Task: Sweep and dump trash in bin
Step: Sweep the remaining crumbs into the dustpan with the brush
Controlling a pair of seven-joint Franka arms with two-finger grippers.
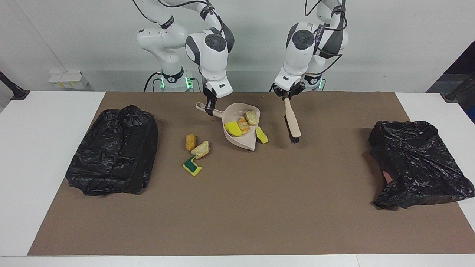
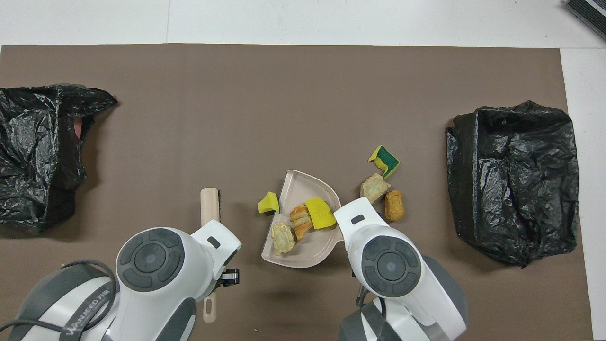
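You can read one marking only — grey band on left arm (image 2: 71,303), overhead view, white caps approx. "WANJEED", last letters unsure, partly cut by frame edge. Dark bands w/ white print on both arms' upper links in facing view — can't be read. No other text, nos. or labels legible.

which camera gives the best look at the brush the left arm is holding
The facing view: most of the brush shows, from its handle in the left pincer down to the bristles. In the overhead view, the left arm covers its middle, leaving only the head and handle end visible.
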